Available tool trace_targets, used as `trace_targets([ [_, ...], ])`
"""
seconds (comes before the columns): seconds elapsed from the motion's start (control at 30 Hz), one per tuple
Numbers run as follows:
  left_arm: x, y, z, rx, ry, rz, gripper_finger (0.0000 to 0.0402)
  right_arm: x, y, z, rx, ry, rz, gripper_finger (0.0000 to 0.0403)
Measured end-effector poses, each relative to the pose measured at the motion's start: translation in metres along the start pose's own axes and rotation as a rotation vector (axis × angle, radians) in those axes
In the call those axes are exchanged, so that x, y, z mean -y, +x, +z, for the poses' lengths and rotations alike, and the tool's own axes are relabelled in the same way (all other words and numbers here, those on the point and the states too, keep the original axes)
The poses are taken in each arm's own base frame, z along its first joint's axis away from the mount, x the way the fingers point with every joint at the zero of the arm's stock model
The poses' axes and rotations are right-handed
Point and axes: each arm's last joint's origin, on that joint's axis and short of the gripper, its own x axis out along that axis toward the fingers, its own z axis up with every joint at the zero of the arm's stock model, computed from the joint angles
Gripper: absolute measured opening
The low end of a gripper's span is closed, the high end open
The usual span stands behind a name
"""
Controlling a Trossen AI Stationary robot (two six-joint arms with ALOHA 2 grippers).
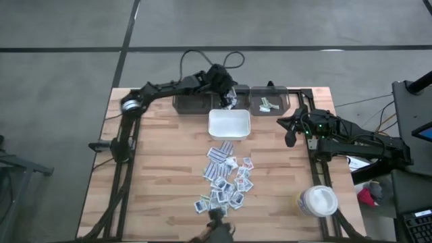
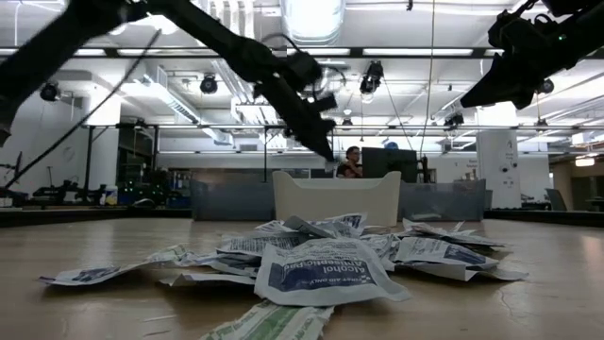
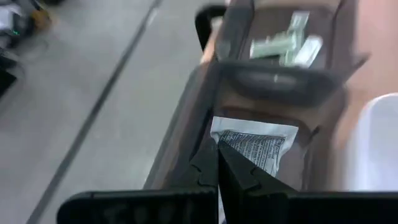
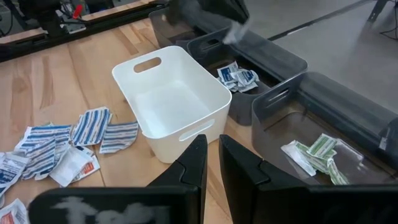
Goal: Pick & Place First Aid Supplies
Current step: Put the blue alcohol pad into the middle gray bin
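**Left gripper pinches a packet over the middle bin**

Left gripper (image 1: 228, 96) sits at 12 o'clock on your table, over the middle of three dark bins (image 1: 233, 102) along the far edge. Its fingers (image 3: 208, 167) are clamped shut on one white packet with dark print (image 3: 258, 144); in the left wrist view the packet hangs from the fingertips above the bin's floor. You can see a few blue-printed packets (image 4: 238, 76) already lying in that bin in the right wrist view.

Right gripper (image 1: 291, 133) waits at about 2 o'clock, raised off the table, just beside the right-hand bin (image 1: 273, 101). Its fingers (image 4: 194, 163) stand a narrow gap apart with nothing between them.

Greenish-print packets (image 1: 265, 103) and a pale strip lie in the right-hand bin.

White tray (image 1: 229, 124) sits just toward 6 o'clock of the middle bin, upright; the right wrist view shows nothing in it.

Your main pile of first aid packets (image 1: 226, 179) spreads from table centre toward 6 o'clock: blue-striped ones (image 1: 219, 153) nearest the tray, red-print and blue-print ones farther down. In the low view one packet at the front reads as an alcohol antiseptic pad (image 2: 325, 270).

Round white-lidded jar (image 1: 318, 201) stands at about 4 o'clock, well apart from the pile.
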Motion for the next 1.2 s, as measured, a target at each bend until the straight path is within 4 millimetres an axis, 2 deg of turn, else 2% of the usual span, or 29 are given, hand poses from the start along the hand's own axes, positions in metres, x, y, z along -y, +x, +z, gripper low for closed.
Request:
trace_targets([
  [0.13, -0.012, 0.031, -0.003, -0.125, -0.003, -0.069, 0.0, 0.0, 0.0, 0.0, 0.0, 0.0, -0.001, 0.0038],
  [0.23, -0.018, 0.048, -0.006, -0.195, -0.015, -0.103, 0.0, 0.0, 0.0, 0.0, 0.0, 0.0, -0.001, 0.0038],
  [0.43, -0.018, 0.065, -0.007, -0.236, -0.019, -0.132, 0.0, 0.0, 0.0, 0.0, 0.0, 0.0, -0.001, 0.0038],
  [0.73, -0.017, 0.066, -0.012, -0.263, -0.039, -0.129, 0.0012, 0.0, 0.0, 0.0, 0.0, 0.0, 0.0, 0.0038],
  [0.97, -0.015, 0.061, -0.011, -0.291, -0.098, -0.13, 0.0095, 0.0, 0.0, 0.0, 0.0, 0.0, 0.0, 0.0038],
  [1.07, -0.018, 0.047, -0.002, -0.299, -0.158, -0.123, 0.0128, 0.0, 0.0, 0.0, 0.0, 0.0, 0.0, 0.0038],
  [1.2, -0.017, 0.015, 0.016, -0.312, -0.187, -0.127, 0.015, 0.0, 0.0, 0.0, -0.001, 0.0, 0.0, 0.0038],
])
